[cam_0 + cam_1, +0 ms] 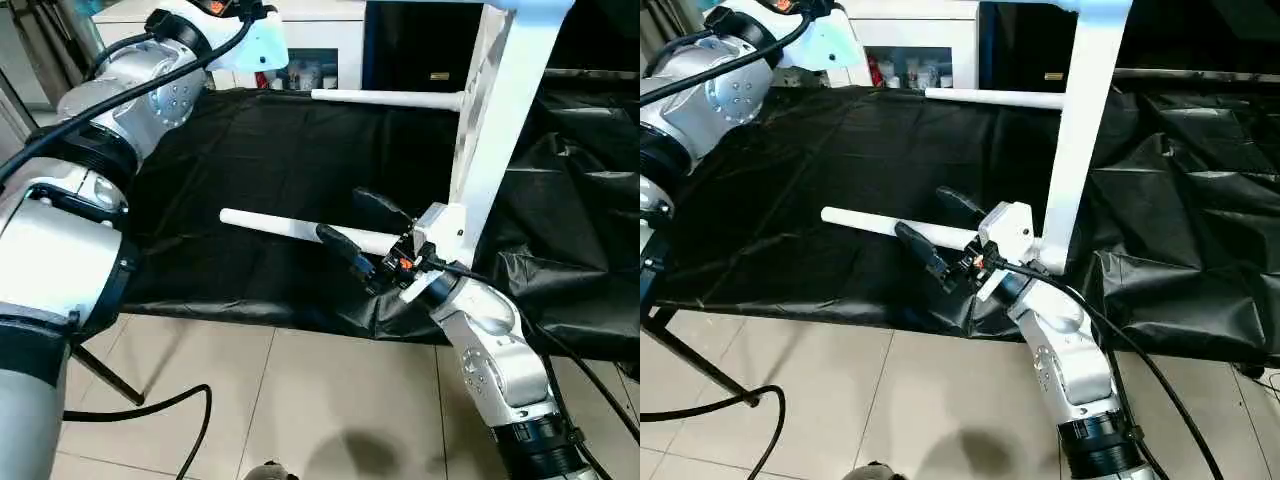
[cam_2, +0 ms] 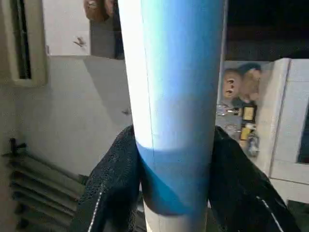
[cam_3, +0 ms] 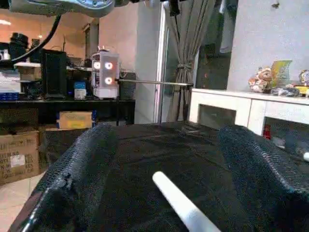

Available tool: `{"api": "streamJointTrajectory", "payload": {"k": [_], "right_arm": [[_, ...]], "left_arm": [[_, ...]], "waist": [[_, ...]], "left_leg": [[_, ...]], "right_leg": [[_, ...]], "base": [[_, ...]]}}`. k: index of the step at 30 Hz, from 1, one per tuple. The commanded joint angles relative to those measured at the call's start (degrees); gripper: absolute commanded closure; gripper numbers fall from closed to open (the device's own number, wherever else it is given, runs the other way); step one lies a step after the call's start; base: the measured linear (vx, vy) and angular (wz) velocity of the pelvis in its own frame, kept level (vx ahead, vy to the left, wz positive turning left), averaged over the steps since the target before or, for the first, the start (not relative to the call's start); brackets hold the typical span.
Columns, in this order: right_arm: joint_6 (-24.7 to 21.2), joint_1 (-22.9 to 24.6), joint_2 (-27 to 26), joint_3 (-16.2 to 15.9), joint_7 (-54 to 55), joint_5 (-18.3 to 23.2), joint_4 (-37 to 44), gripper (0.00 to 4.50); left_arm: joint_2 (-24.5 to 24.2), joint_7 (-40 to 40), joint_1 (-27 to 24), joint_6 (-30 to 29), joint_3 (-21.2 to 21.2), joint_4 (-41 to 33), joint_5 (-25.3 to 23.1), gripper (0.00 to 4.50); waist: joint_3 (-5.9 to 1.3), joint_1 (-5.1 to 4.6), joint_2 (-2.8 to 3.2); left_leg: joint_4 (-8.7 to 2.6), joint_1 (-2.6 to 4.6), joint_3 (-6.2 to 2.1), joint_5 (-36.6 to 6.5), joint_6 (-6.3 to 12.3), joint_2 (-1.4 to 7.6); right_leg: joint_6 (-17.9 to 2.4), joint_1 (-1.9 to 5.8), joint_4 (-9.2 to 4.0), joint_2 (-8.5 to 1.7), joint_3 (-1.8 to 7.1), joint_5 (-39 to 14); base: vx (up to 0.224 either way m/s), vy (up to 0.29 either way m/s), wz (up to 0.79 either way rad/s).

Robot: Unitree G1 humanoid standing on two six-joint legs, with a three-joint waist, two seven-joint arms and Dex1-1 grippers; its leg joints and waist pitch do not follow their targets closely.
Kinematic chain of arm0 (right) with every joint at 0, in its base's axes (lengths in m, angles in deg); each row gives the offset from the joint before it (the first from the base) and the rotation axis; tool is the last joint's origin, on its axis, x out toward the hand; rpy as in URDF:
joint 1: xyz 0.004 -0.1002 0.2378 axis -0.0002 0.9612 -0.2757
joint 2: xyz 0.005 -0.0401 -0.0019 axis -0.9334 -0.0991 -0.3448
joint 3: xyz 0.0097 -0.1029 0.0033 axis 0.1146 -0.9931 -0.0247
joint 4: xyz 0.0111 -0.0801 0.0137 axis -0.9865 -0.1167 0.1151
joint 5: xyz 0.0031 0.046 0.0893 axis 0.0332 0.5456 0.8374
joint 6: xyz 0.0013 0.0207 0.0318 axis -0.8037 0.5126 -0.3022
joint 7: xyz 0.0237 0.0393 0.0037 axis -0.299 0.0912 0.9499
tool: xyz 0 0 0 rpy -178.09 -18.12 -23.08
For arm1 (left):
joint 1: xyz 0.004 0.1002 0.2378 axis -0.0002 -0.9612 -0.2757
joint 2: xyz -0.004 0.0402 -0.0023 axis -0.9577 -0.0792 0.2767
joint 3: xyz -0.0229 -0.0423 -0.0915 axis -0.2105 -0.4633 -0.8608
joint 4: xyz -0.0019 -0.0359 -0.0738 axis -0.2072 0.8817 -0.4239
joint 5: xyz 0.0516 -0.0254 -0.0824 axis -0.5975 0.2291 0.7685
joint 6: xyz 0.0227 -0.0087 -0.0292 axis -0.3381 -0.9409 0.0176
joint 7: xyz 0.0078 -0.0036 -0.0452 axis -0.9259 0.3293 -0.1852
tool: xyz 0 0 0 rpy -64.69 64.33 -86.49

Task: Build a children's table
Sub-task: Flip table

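Head views: children's table [image 1: 497,120] on its side on the black cloth [image 1: 250,170], legs level. Right gripper [image 1: 362,228], arm reaching in low, fingers spread either side of the near leg [image 1: 300,230]. Left arm raised high.

Left wrist view: left gripper [image 2: 176,169] fingers clamping an upright leg [image 2: 174,96].

Right wrist view: near leg tip between the spread fingers [image 3: 77,179].

Silver-white jointed forearms [image 1: 500,365], black cables, black textured jaws.

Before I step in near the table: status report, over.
Left tool clamped round a table leg. Right tool open, straddling another leg. Tabletop on edge.
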Motion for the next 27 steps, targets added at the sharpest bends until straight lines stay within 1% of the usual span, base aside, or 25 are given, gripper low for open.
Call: {"api": "streamJointTrajectory", "payload": {"k": [1, 4, 5, 6, 7, 8, 9, 10, 11, 12, 13, 14, 15, 17, 18, 19, 21, 22, 23, 24, 25, 26, 27], "right_arm": [[-0.32, 0.62, 0.27, -0.24, -0.39, -0.28, 1.55, 0.76], [-0.50, 0.70, 0.44, -0.25, -0.48, -0.28, 1.69, 0.76], [-0.50, 0.70, 0.44, -0.25, -0.48, -0.28, 1.69, 0.76], [-0.60, 0.75, 0.52, -0.26, -0.51, -0.27, 1.79, 0.76], [-0.74, 0.86, 0.72, -0.24, -0.62, -0.21, 1.97, 0.76], [-0.74, 0.86, 0.72, -0.24, -0.62, -0.21, 1.97, 0.76], [-0.85, 0.89, 0.88, -0.24, -0.72, -0.20, 2.01, 0.76], [-0.94, 0.91, 1.07, -0.27, -0.81, -0.21, 2.04, 0.76], [-0.97, 0.92, 1.12, -0.27, -0.84, -0.20, 2.05, 0.76], [-1.12, 0.94, 1.38, -0.21, -0.97, -0.15, 2.09, 0.76], [-1.21, 0.95, 1.49, -0.14, -0.98, -0.12, 2.08, 0.76], [-1.51, 1.04, 1.76, 0.05, -0.94, -0.10, 2.11, 0.76], [-1.67, 1.10, 1.86, 0.12, -0.88, -0.11, 2.12, 0.76], [-3.71, 1.74, 2.52, 0.43, 0.28, -0.51, 1.87, 0.76], [-6.05, 2.29, 2.91, 0.68, 2.16, -1.47, 1.04, 0.76], [-6.08, 2.30, 2.91, 0.69, 2.18, -1.48, 1.03, 0.76], [-7.12, 3.07, 3.21, 0.98, 3.51, -2.26, -0.01, 0.76], [-7.09, 3.50, 3.33, 1.10, 3.66, -2.38, -0.40, 0.76], [-8.46, 4.48, 3.51, 1.46, 3.87, -1.66, -0.91, 0.76], [-8.98, 4.73, 3.53, 1.62, 3.99, -1.37, -1.06, 0.76], [-9.22, 5.05, 3.57, 1.80, 3.89, -1.02, -1.22, 0.76], [-9.40, 5.30, 3.59, 2.05, 4.02, -0.83, -1.37, 0.76], [-9.43, 5.36, 3.60, 2.17, 4.14, -0.82, -1.46, 0.59]], "left_arm": [[0.27, 5.47, 0.31, -1.08, -0.06, 1.52, 0.62, 2.85], [0.81, 9.24, 0.07, -1.72, -1.61, 1.68, 3.09, 2.88], [0.81, 9.24, 0.07, -1.72, -1.61, 1.68, 3.09, 2.88], [1.31, 11.12, -0.05, -2.82, -3.23, 1.80, 5.20, 2.89], [2.05, 13.86, -0.16, -5.01, -5.31, 2.02, 8.12, 2.89], [2.05, 13.86, -0.16, -5.01, -5.31, 2.02, 8.12, 2.90], [2.76, 15.58, -0.24, -6.71, -7.64, 2.07, 11.03, 2.91], [3.13, 16.73, -0.19, -8.11, -8.88, 2.03, 12.60, 2.91], [3.28, 17.13, -0.20, -8.61, -9.42, 2.03, 13.25, 2.91], [4.12, 18.80, -0.22, -11.25, -12.66, 2.02, 17.02, 2.91], [4.38, 19.25, -0.24, -12.27, -13.78, 2.05, 18.28, 2.91], [4.78, 19.81, -0.27, -14.12, -15.66, 2.02, 20.27, 2.91], [4.91, 20.00, -0.28, -14.74, -16.30, 1.97, 20.94, 2.91], [5.74, 21.11, -0.46, -18.35, -20.04, 1.48, 25.00, 2.91], [6.09, 21.13, -0.73, -20.16, -21.75, 1.16, 26.81, 2.91], [6.10, 21.12, -0.74, -20.18, -21.77, 1.16, 26.82, 2.91], [6.47, 20.84, -1.19, -21.43, -23.18, 0.67, 28.28, 2.90], [6.69, 20.72, -1.40, -21.93, -23.83, 0.51, 29.01, 2.87], [7.16, 21.11, -1.85, -23.19, -25.02, 0.09, 30.13, 2.87], [7.33, 21.32, -1.95, -23.61, -25.47, 0.00, 30.53, 2.86], [7.51, 21.37, -2.01, -24.13, -26.09, -0.26, 31.20, 2.86], [7.55, 21.38, -1.99, -24.37, -26.24, -0.46, 31.40, 2.86], [7.57, 21.41, -1.99, -24.49, -26.32, -0.55, 31.49, 2.86]], "waist": [[-4.63, 0.30, 0.33], [-4.54, 0.39, 0.20], [-4.49, 0.40, 0.18], [-4.53, 0.51, 0.23], [-4.45, 0.56, 0.00], [-4.42, 0.59, 0.00], [-4.46, 0.77, -0.01], [-4.51, 0.85, -0.13], [-4.53, 0.87, -0.11], [-4.54, 1.01, -0.12], [-4.57, 1.12, -0.14], [-4.57, 1.10, -0.24], [-4.57, 1.24, -0.18], [-4.51, 1.30, -0.14], [-4.49, 1.37, -0.17], [-4.48, 1.44, -0.20], [-4.63, 1.49, -0.51], [-4.70, 1.58, -0.45], [-4.69, 1.61, -0.42], [-4.73, 1.52, -0.43], [-4.68, 1.51, -0.35], [-4.82, 1.49, -0.25], [-4.82, 1.48, -0.24]], "left_leg": [[-4.41, 0.62, -1.20, -9.72, 0.89, 3.32], [-4.57, 0.68, -1.22, -10.57, 0.96, 3.44], [-4.59, 0.66, -1.20, -10.72, 1.01, 3.41], [-4.57, 0.75, -1.19, -10.57, 1.04, 3.43], [-4.60, 0.71, -1.12, -10.52, 1.14, 3.44], [-4.60, 0.72, -1.07, -10.50, 1.15, 3.40], [-4.52, 0.74, -1.03, -10.20, 1.36, 3.33], [-4.51, 0.67, -1.03, -9.66, 1.65, 3.36], [-4.44, 0.63, -0.98, -9.39, 1.82, 3.29], [-4.36, 0.63, -0.87, -8.70, 2.15, 3.19], [-4.34, 0.66, -0.86, -8.48, 2.53, 3.26], [-4.33, 0.57, -0.81, -8.42, 2.76, 3.21], [-4.35, 0.58, -0.75, -8.36, 3.01, 3.15], [-4.31, 0.54, -0.63, -8.27, 3.35, 3.04], [-4.27, 0.59, -0.54, -7.56, 3.51, 3.00], [-4.25, 0.59, -0.51, -7.40, 3.62, 2.97], [-4.18, 0.50, -0.15, -6.57, 3.96, 2.69], [-4.12, 0.67, 0.12, -5.95, 4.37, 2.74], [-4.08, 0.72, 0.25, -6.02, 4.74, 2.74], [-4.12, 0.55, 0.31, -5.91, 5.39, 2.73], [-4.14, 0.47, 0.35, -6.20, 5.61, 2.70], [-4.16, 0.47, 0.34, -6.54, 5.78, 2.75], [-4.17, 0.48, 0.38, -7.00, 5.97, 2.81]], "right_leg": [[-10.82, 4.12, -3.52, -5.29, 2.91, -7.78], [-10.86, 4.11, -3.59, -5.35, 2.95, -8.81], [-10.85, 4.12, -3.64, -5.36, 2.95, -9.24], [-10.82, 4.09, -3.67, -5.47, 2.99, -9.76], [-10.94, 4.08, -3.76, -5.45, 2.99, -10.13], [-10.99, 4.08, -3.74, -5.44, 3.00, -10.50], [-11.08, 4.08, -3.77, -5.54, 3.01, -10.91], [-10.95, 4.10, -3.71, -5.46, 2.99, -10.77], [-10.90, 4.11, -3.72, -5.49, 3.02, -10.86], [-10.89, 4.15, -3.82, -5.60, 2.99, -11.35], [-10.69, 4.01, -3.86, -5.47, 2.95, -12.01], [-10.47, 4.03, -3.90, -5.38, 2.95, -12.33], [-10.26, 4.01, -3.97, -5.52, 2.91, -13.64], [-9.48, 3.97, -4.22, -5.44, 2.85, -16.05], [-9.07, 3.89, -4.32, -5.36, 2.85, -17.15], [-8.95, 3.80, -4.39, -5.31, 2.80, -17.74], [-8.23, 3.74, -4.47, -5.22, 2.59, -18.93], [-8.30, 3.54, -4.46, -5.24, 2.51, -18.32], [-8.59, 3.41, -4.49, -5.22, 2.47, -18.01], [-8.95, 3.55, -4.31, -5.28, 2.28, -17.46], [-8.92, 3.51, -4.41, -5.29, 2.21, -17.93], [-8.77, 3.53, -4.45, -5.44, 2.13, -18.39], [-8.55, 3.41, -4.51, -5.36, 2.17, -18.34]], "base": [[0.000, 0.000, 0.00], [0.000, 0.000, 0.00], [0.000, 0.000, 0.00], [0.000, 0.000, 0.00], [0.000, 0.000, 0.00], [0.000, 0.000, 0.00], [0.000, 0.000, 0.00], [0.000, 0.000, 0.00], [0.000, 0.000, 0.00], [0.000, 0.000, 0.00], [0.000, 0.000, 0.00], [0.000, 0.000, 0.00], [0.000, 0.000, 0.00], [0.000, 0.000, 0.00], [0.000, 0.000, 0.00], [0.000, 0.000, 0.00], [0.000, 0.000, 0.00], [0.000, 0.000, 0.00], [0.000, 0.000, 0.00], [0.000, 0.000, 0.00], [0.000, 0.000, 0.00], [0.000, 0.000, 0.00], [0.000, 0.000, 0.00]]}}
